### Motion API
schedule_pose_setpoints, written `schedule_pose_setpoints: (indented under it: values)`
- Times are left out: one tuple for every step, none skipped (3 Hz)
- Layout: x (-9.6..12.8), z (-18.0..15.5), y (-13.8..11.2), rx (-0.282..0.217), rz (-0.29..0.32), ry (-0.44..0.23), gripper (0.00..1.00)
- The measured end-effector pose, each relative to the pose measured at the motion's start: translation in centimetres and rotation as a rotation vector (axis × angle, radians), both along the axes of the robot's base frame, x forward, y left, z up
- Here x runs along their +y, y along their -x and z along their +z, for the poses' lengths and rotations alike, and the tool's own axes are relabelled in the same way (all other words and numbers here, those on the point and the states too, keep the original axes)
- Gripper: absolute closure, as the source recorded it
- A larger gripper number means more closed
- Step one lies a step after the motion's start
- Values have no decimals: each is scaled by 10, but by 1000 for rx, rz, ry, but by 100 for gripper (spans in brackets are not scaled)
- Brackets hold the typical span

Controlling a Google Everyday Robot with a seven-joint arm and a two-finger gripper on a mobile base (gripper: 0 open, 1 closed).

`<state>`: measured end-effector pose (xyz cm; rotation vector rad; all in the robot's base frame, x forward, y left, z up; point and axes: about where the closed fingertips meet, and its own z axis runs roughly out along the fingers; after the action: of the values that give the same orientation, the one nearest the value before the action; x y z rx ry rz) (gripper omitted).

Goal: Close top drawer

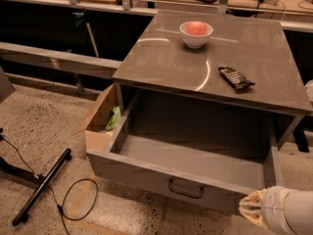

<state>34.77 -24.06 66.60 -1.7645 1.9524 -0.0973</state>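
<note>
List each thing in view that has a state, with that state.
Wide grey wooden top drawer: pulled open, nothing visible inside.
White round bowl: upright, holding something pink.
Brown cardboard box: flaps open.
Dark flat packet: lying flat.
Gripper: low right, by drawer's front corner.

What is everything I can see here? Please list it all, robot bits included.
top drawer: one, grey, pulled wide open under the cabinet top
handle: one, black, centre of the drawer front
cabinet top: one, grey
bowl: one, white, pinkish contents, rear of the top
packet: one, dark, right side of the top
cardboard box: one, brown, on the floor left of the drawer
stand leg: one, black, floor at left
cable: one, black, looped beside it
gripper: one, cream-tipped, bottom right, by the drawer's front corner
</note>
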Motion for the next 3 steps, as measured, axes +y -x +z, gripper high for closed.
schedule_pose_setpoints:
  values:
    - [0,-1,-28,-53,9,13,100]
    - [5,-6,-59,-89,30,21,100]
    - [12,-17,-83,-115,40,40,100]
